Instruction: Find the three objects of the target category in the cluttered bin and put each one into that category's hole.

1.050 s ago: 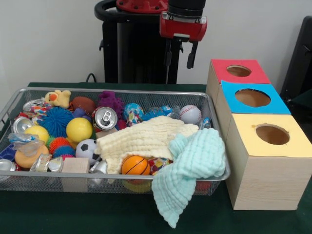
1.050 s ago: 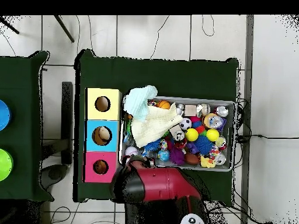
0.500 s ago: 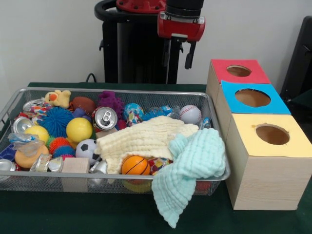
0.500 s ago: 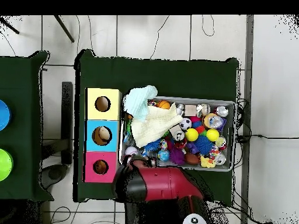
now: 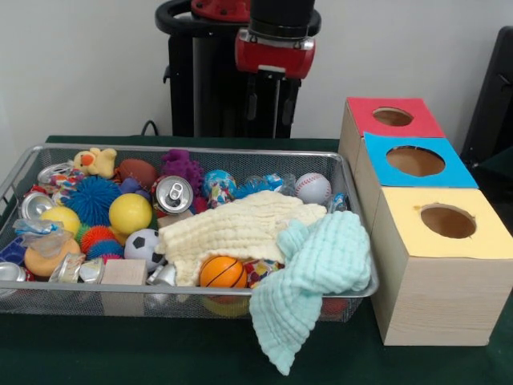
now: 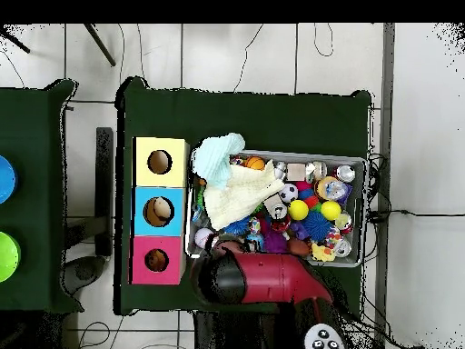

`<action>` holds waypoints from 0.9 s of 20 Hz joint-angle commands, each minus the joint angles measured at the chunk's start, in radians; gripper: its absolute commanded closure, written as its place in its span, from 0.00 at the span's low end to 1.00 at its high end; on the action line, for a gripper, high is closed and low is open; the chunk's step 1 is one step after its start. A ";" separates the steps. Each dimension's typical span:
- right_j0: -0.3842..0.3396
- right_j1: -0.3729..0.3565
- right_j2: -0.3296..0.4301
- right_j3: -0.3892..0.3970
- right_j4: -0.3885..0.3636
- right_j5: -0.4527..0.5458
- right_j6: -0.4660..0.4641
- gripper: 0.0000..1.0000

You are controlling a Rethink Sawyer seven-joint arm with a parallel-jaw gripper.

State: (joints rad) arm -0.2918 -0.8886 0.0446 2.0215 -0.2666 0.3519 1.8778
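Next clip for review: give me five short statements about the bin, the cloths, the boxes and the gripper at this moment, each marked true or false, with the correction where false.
1. The mint-green cloth hangs over the wire bin's front rim. True.
2. The gripper is shut on a ball. False: it hangs open and empty above the bin's far side.
3. The three boxes are topped red, blue and yellow. True.
4. The small basketball lies inside the yellow box. False: it lies in the bin, beside the cream cloth.
5. The soda can stands on the table outside the bin. False: it is in the bin, beside the yellow ball.
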 commanded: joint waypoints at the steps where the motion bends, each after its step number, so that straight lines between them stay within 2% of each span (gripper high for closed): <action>1: -0.108 0.080 0.073 -0.109 -0.040 0.050 -0.043 0.00; 8: -0.185 0.082 0.108 -0.126 -0.067 0.096 -0.117 0.00; 18: -0.291 0.077 0.161 -0.126 -0.130 0.115 -0.175 0.00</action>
State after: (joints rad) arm -0.5334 -0.8379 0.0872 1.9479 -0.3294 0.3521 1.8778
